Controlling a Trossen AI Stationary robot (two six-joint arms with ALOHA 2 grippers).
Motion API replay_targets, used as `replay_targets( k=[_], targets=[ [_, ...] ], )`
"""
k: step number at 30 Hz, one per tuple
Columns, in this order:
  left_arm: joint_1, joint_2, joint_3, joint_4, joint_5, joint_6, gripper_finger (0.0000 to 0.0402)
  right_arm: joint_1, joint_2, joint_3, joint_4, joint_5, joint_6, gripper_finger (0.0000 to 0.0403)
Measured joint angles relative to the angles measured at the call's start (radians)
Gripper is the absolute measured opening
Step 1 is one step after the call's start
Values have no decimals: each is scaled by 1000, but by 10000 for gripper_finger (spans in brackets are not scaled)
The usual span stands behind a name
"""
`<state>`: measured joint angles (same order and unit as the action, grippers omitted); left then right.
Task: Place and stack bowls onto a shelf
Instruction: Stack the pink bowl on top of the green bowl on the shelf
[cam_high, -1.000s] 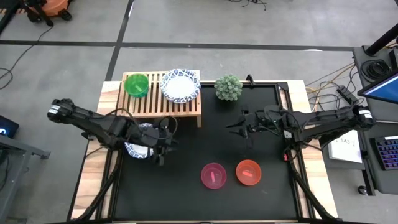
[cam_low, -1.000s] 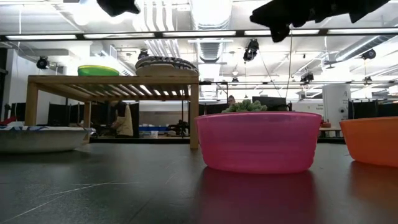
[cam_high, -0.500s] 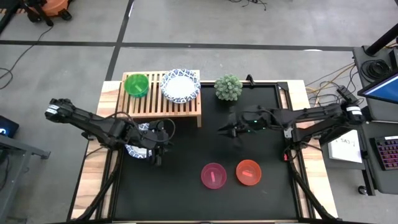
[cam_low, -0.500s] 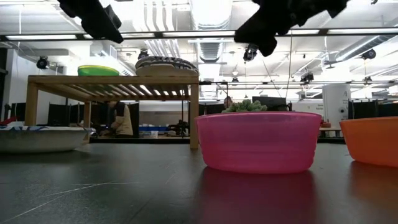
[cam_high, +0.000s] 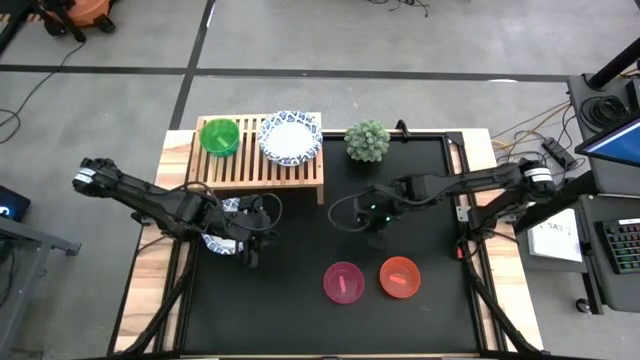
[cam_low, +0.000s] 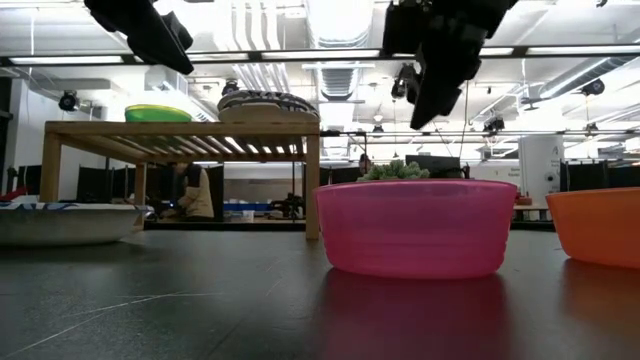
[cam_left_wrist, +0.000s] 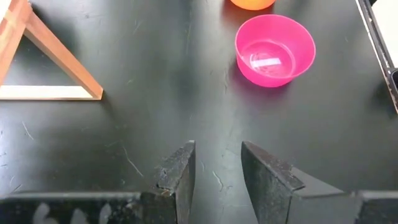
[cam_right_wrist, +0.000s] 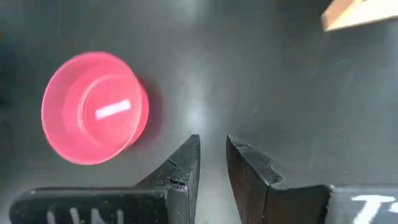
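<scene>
Right end effector (cam_high: 375, 232) hovers over bare mat (cam_high: 300, 300), near pink bowl (cam_high: 343, 282).

A black mat (cam_high: 330, 235) covers the wood table (cam_high: 150, 300). On it sit the shelf (cam_high: 260, 165) far left, a potted plant (cam_high: 367, 140) beside it, a patterned bowl (cam_high: 222, 232) left, and 2 plastic bowls near: pink (cam_high: 343, 282), red (cam_high: 399, 277).

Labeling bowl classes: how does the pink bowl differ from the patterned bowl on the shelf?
The pink bowl is plain, smaller, and sits on the black mat. The patterned bowl is white with a blue rim, wider, and sits on the shelf beside the green bowl. Both are round, upright, and untouched by either pincer.
</scene>
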<state>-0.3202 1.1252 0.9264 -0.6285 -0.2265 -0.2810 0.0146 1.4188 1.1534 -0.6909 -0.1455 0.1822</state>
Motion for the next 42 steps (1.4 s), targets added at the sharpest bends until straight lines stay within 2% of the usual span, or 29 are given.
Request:
replay_targets(
  k=[12, 17, 28, 35, 42],
  targets=[
    [0, 3, 0, 0, 0, 1, 111, 92, 171, 69, 1, -23, 3, 68],
    [0, 3, 0, 5, 0, -9, 111, 112, 233, 78, 53, -27, 18, 68],
    [-8, 3, -103, 231, 1, -45, 111, 141, 302, 115, 117, -74, 41, 68],
    [-16, 22, -172, 347, 1, -100, 111, 165, 309, 108, 214, -70, 43, 68],
    [-42, 67, -187, 427, 1, -119, 111, 169, 378, 104, 227, -37, 45, 68]
  ],
)
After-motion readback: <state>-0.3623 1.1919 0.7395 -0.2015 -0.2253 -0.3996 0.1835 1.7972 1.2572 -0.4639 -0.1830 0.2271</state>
